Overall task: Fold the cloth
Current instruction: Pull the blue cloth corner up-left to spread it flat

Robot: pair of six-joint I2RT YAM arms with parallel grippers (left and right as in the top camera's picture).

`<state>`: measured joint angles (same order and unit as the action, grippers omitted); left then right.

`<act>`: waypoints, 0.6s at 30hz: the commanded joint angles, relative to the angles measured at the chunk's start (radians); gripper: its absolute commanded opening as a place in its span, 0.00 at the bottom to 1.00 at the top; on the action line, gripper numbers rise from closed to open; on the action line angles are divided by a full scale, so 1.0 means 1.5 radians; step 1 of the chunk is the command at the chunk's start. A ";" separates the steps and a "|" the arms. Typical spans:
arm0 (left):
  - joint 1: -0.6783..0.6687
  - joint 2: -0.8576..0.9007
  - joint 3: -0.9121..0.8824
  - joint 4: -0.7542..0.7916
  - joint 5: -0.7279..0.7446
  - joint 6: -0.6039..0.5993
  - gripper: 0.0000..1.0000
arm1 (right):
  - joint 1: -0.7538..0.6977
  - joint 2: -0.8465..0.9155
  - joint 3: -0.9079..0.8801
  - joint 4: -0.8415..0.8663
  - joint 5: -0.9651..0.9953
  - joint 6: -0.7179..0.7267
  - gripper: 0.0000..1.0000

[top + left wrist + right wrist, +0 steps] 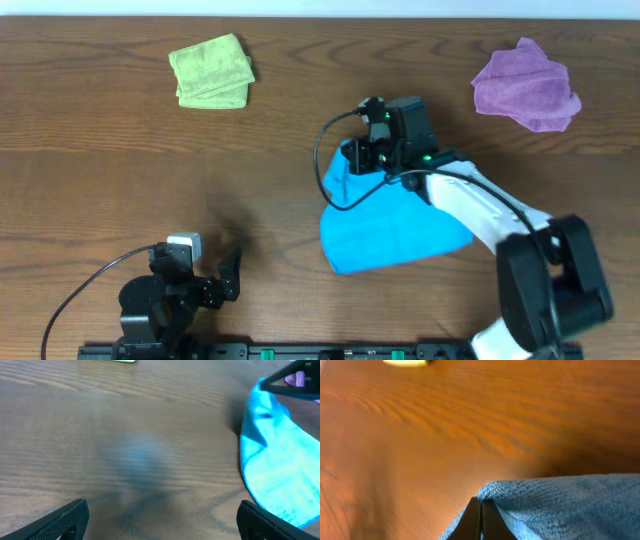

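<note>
- Right arm (470, 205) stretches forward, jaws pinched on the far-left corner of the blue terry cloth (395, 230), mid-tabletop (150, 170); the corner seems slightly raised.
- Left arm (160, 295) is tucked back, jaws wide apart and empty.

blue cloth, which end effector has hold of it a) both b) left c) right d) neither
c: the right end effector is shut on a corner of the blue cloth, while the left end effector sits open and apart from it.
</note>
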<state>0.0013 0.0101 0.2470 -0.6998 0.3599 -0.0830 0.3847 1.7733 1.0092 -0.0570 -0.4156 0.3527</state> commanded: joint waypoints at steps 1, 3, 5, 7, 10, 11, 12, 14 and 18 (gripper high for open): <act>-0.001 -0.004 -0.003 0.001 0.002 -0.007 0.95 | 0.014 0.062 0.010 0.050 0.005 0.079 0.01; -0.001 -0.004 -0.003 0.001 0.002 -0.007 0.95 | 0.019 0.096 0.022 0.091 0.002 0.102 0.01; -0.001 -0.004 -0.003 0.001 0.002 -0.007 0.96 | 0.026 0.139 0.052 0.123 -0.013 0.119 0.01; -0.001 -0.004 -0.003 0.001 0.002 -0.007 0.96 | 0.033 0.181 0.097 0.137 -0.037 0.129 0.01; -0.001 -0.004 -0.003 0.001 0.003 -0.007 0.95 | 0.043 0.224 0.176 0.134 -0.084 0.127 0.19; -0.001 -0.004 -0.003 0.001 0.004 -0.007 0.96 | 0.046 0.228 0.200 0.127 -0.097 0.120 0.27; -0.001 -0.004 -0.003 0.001 0.005 -0.008 0.95 | 0.046 0.228 0.217 0.117 -0.098 0.114 0.33; -0.001 -0.004 -0.003 0.000 0.005 -0.007 0.95 | 0.046 0.220 0.247 0.089 -0.099 0.103 0.44; -0.001 -0.004 -0.003 0.002 0.005 -0.020 0.96 | 0.036 0.194 0.303 -0.011 -0.101 0.050 0.65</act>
<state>0.0017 0.0101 0.2470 -0.6994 0.3603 -0.0856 0.4477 2.1082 1.4162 -0.0204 -0.5365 0.4911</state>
